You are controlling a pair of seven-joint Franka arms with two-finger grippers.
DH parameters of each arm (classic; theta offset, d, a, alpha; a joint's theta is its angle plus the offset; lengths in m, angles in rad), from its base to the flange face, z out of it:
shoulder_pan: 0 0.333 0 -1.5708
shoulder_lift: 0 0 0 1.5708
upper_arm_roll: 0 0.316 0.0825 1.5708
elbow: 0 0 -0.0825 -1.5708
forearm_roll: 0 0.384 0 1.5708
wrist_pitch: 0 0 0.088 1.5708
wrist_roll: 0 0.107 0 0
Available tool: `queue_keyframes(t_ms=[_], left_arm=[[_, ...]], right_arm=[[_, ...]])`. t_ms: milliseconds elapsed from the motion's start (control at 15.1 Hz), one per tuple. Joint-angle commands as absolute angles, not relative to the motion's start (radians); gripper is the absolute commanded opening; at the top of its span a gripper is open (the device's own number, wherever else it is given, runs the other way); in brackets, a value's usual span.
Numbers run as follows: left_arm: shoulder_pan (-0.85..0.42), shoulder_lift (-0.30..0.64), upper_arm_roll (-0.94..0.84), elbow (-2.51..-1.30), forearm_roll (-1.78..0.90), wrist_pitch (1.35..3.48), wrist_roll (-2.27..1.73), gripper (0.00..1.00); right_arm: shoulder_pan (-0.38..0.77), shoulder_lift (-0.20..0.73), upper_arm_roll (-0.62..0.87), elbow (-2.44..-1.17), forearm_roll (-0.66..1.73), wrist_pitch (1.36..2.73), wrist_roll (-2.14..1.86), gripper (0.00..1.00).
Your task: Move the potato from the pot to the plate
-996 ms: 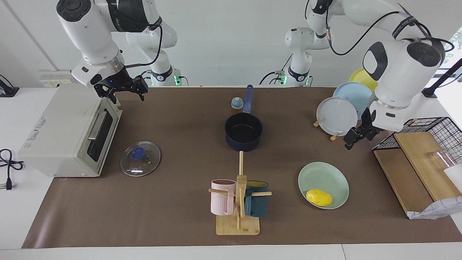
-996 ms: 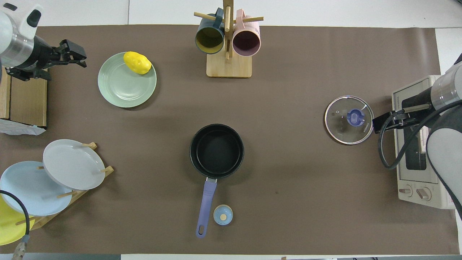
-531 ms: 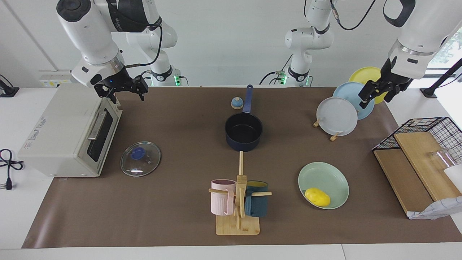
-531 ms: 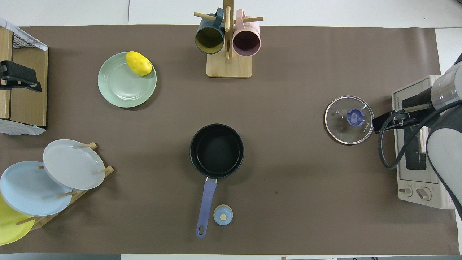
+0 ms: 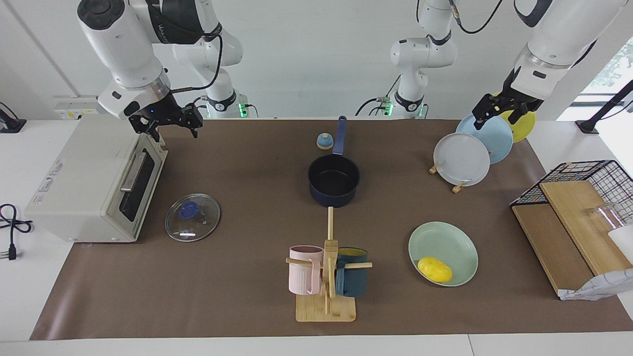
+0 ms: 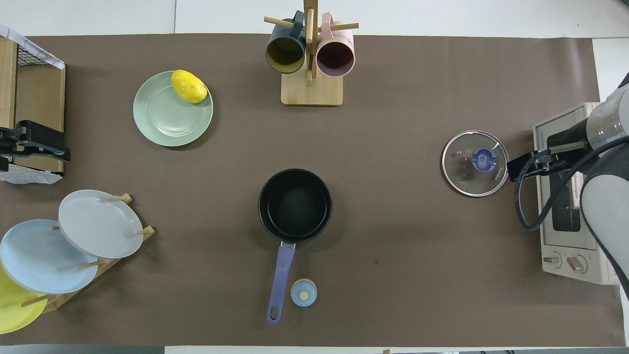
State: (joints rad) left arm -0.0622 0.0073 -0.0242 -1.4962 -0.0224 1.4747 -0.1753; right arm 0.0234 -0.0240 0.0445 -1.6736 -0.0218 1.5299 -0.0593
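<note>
the potato [image 5: 435, 269] lies on the plate [image 5: 455, 240], in the lower right of the facing view, touching the inside of the rim at the edge farthest from the robots. in the overhead view it shows in the upper left. the pot [image 5: 334, 180] stands at the centre of the frame, black inside and with nothing in it, so the transfer looks done.

the left claw [image 5: 498, 110] hangs in the upper right of the facing view, in the air over the rack of upright plates [image 5: 462, 158], well apart from the potato. it carries nothing; whether its fingers are apart or together i cannot tell. the right claw [image 5: 165, 121] waits in the upper left, over the toaster oven [image 5: 84, 183]. it too holds nothing, and its fingers look spread.

judging by looks, the potato is a smooth toy lump, light and probably stiff, so it should neither bruise nor sag. the rounded skin could slip or roll. if it had to be moved again, taking it across the narrow middle, fingers on the two long flanks, would likely hold best. it sits by the rim, so a nudge might tip it off.
</note>
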Motion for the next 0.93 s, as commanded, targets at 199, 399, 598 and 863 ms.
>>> queue_keyframes(t_ms=[199, 399, 598, 863], left_arm=[[-0.064, -0.018, -0.012, -1.554, -0.051, 1.559, -0.144, 1.0], [-0.071, -0.021, -0.012, -1.56, -0.025, 1.511, -0.11, 1.0], [-0.072, -0.028, -0.009, -1.595, -0.026, 1.486, -0.11, 1.0], [-0.068, -0.014, -0.017, -1.588, -0.026, 1.46, -0.11, 1.0]], right_arm=[[0.014, -0.021, 0.052, -1.671, -0.017, 1.517, -0.041, 1.0], [0.014, -0.021, 0.052, -1.671, -0.017, 1.517, -0.041, 1.0], [0.014, -0.021, 0.052, -1.671, -0.017, 1.517, -0.041, 1.0], [0.014, -0.021, 0.052, -1.671, -0.017, 1.517, -0.043, 1.0]])
